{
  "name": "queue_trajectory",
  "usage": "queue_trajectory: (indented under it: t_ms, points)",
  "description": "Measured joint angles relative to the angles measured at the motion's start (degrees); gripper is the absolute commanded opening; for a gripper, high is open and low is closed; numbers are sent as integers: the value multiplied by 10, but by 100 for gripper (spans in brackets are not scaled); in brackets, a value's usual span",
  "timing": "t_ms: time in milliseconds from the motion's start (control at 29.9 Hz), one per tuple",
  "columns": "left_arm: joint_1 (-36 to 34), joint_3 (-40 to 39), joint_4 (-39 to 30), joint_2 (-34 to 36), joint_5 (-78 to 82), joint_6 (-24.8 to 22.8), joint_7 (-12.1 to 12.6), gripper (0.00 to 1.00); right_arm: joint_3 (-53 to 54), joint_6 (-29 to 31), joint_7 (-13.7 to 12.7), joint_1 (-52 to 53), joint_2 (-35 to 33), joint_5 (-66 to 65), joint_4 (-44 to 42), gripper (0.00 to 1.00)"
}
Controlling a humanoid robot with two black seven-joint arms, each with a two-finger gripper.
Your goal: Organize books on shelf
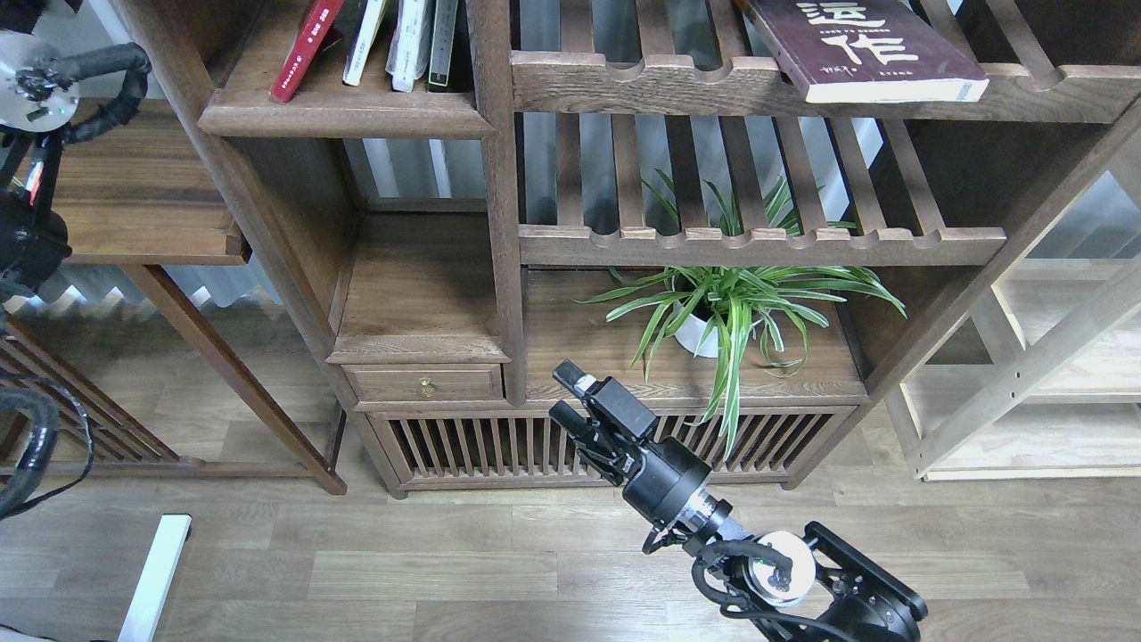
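While the maroon book [869,49] lies flat — right gripper [564,394] hangs empty, fingers apart.

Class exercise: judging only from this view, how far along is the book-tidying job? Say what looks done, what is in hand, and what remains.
Looks done: the red book and pale books stand on the solid shelf at upper left. In hand: nothing; the right gripper hangs low and empty in front of the cabinet, and the left gripper is out of view. Left: the maroon book lies flat on the slatted rack, apart from the others.
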Motion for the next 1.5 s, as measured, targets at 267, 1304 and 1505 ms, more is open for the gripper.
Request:
queue_trajectory:
  t_ms: [267,1304,1505]
  points:
    - [1,22,9,-2,-4,26,-21,0,-10,0,0,-2,0,-1,0,98]
    - [-37,124,62,-11,-4,56,-49,5,-21,0,0,-25,-11,-1,1,98]
    - [-51,152,83,-12,-4,55,-59,5,-29,0,0,-25,-11,-1,1,98]
